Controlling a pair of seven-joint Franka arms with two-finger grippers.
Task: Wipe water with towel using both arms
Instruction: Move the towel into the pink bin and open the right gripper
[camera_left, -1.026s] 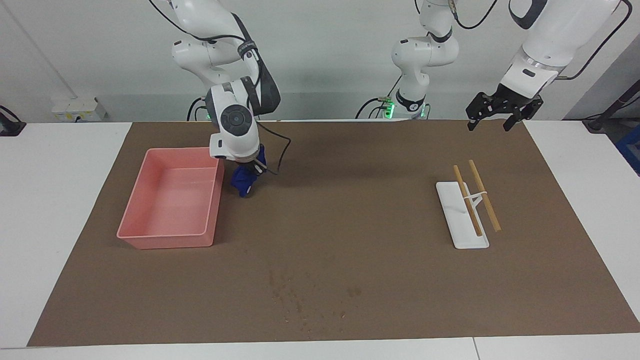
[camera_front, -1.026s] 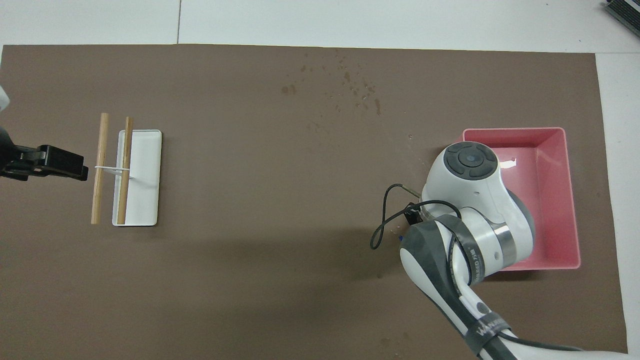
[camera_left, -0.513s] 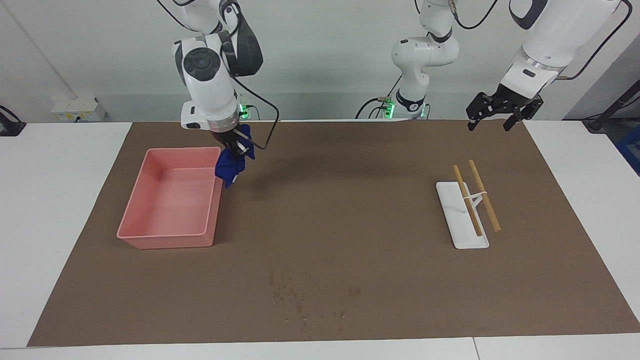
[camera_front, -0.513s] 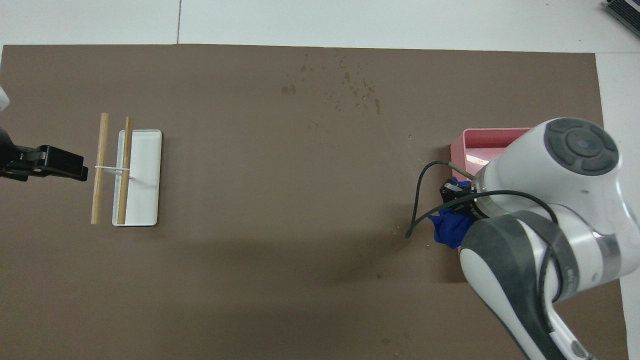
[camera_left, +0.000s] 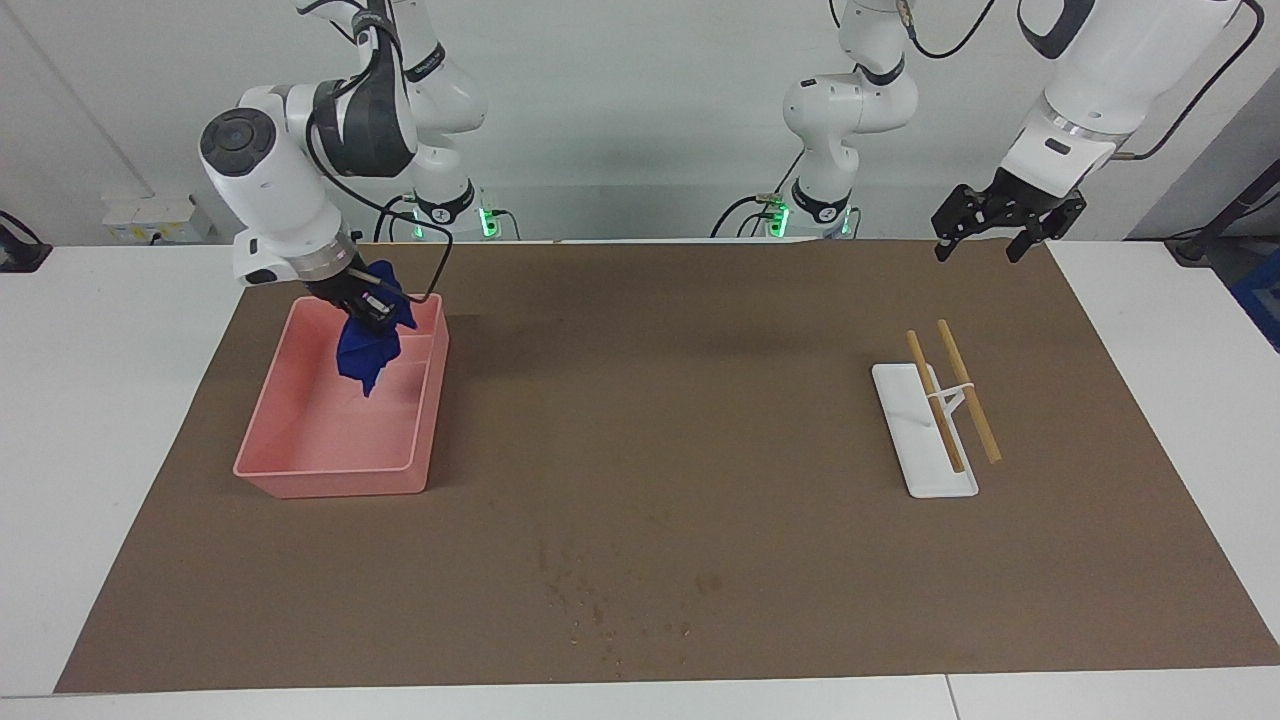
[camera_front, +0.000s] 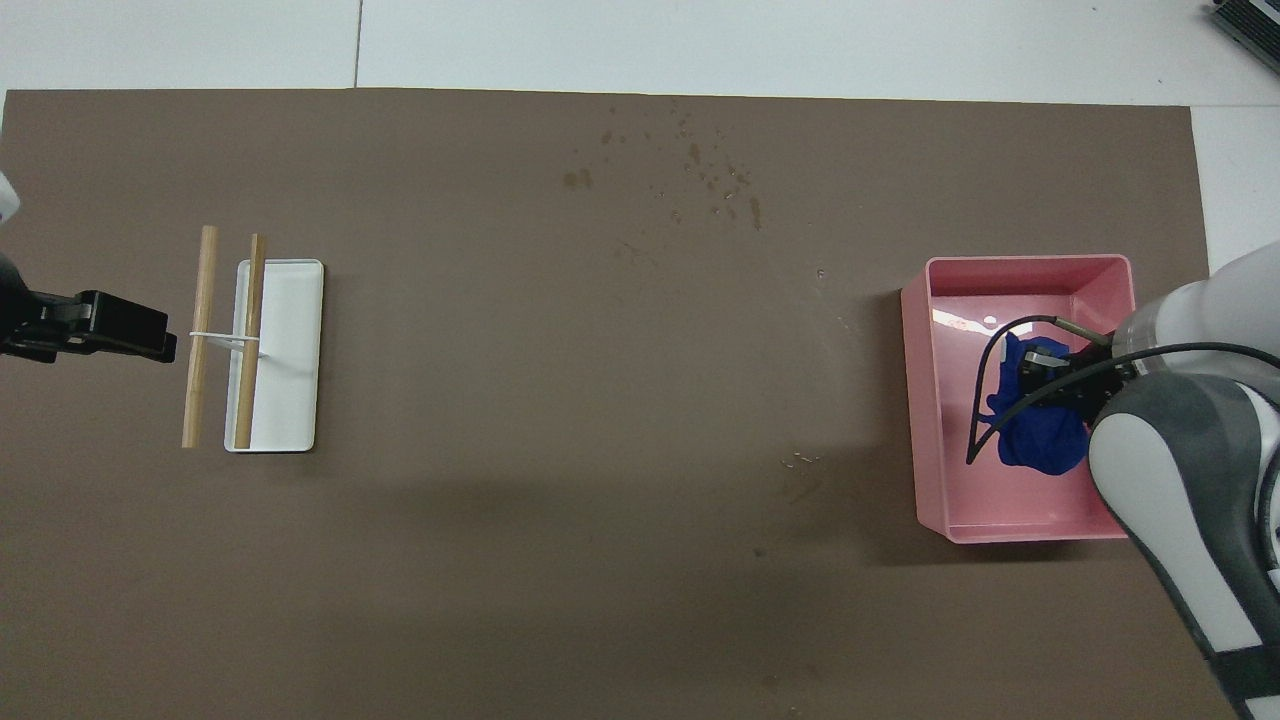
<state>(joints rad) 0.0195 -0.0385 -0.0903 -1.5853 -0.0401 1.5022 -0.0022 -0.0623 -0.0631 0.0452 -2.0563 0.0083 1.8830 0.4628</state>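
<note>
My right gripper (camera_left: 362, 300) is shut on the royal-blue towel (camera_left: 366, 352), which hangs from it over the inside of the pink tray (camera_left: 330, 482). In the overhead view the towel (camera_front: 1040, 438) shows below the right gripper (camera_front: 1042, 368), within the tray's walls (camera_front: 915, 400). The water (camera_left: 600, 598) is a patch of small dark specks on the brown sheet, farther from the robots than the tray; it also shows in the overhead view (camera_front: 705, 178). My left gripper (camera_left: 990, 238) waits in the air, open and empty, over the sheet at the left arm's end.
A white rack with two wooden sticks (camera_left: 938, 420) stands toward the left arm's end of the table, also in the overhead view (camera_front: 268, 342). The brown sheet (camera_left: 700, 420) covers most of the white table.
My right arm has lifted the towel from the sheet beside the tray and swung it toward its own end, so it now hangs over the tray. The left arm has not moved.
</note>
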